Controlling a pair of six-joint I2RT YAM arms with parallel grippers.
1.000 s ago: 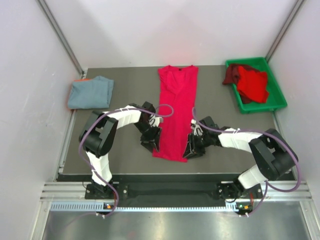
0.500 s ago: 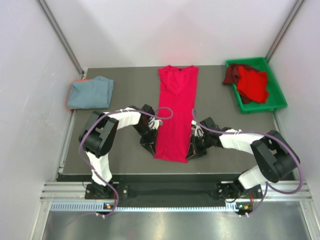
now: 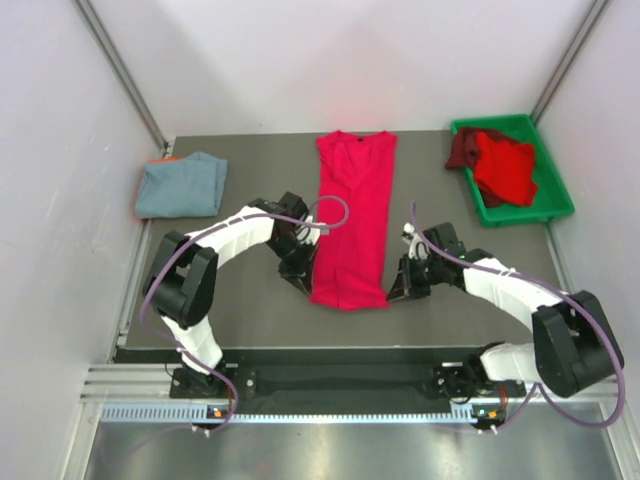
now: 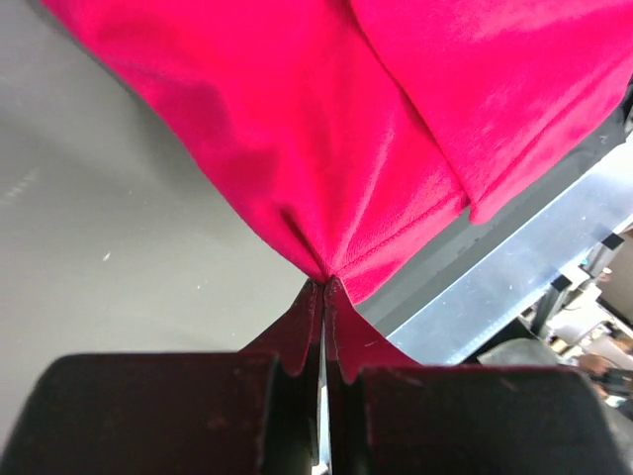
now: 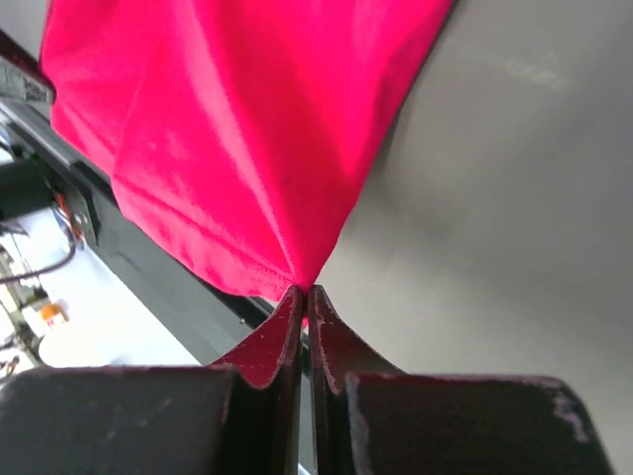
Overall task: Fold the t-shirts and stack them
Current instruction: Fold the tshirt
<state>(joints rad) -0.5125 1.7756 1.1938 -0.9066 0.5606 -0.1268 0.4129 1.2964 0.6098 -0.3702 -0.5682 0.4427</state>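
Table (image 3: 250,170): dark grey top, both arms reaching in from the near edge.

Bright red t-shirt (image 3: 352,215): I see it laid out in the middle of the table as a long narrow strip, neckline at the far edge, hem toward the arms. The near end looks drawn in and slightly gathered between the two grippers.

Green bin (image 3: 527,215): far right corner of the table. It holds a second red t-shirt (image 3: 503,165), crumpled, with a darker red t-shirt (image 3: 463,148) beside it on the left, draped partly over the bin's wall.

Grey-blue t-shirt (image 3: 180,185): folded into a rough square at the far left of the table, well apart from the strip.

Left gripper (image 4: 322,287): jaws pressed together on the near left corner of the bright red t-shirt. In my left wrist view the cloth pulls into a peak right at the fingertips, with a flap of red hanging on the camera side.

Right gripper (image 5: 302,292): likewise clamped, on the near right corner of the same hem. The fabric fans out from the pinch, with grey table showing to the right
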